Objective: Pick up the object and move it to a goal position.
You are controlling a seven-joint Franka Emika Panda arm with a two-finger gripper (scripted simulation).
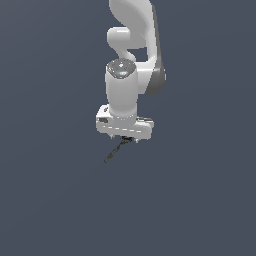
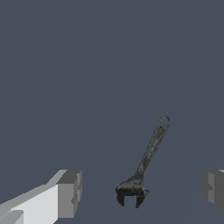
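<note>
We see only one thing apart from the work itself: a flat slate-blue surface (image 1: 50, 210). In the exterior view it fills the frame from edge to edge, from the upper left corner to the lower right. Its colour is an even, matte grey-blue, and the lower left of the frame is only slightly different in tone. In the wrist view the same plain surface (image 2: 65, 65) forms the whole backdrop, in the same dull blue-grey.
</note>
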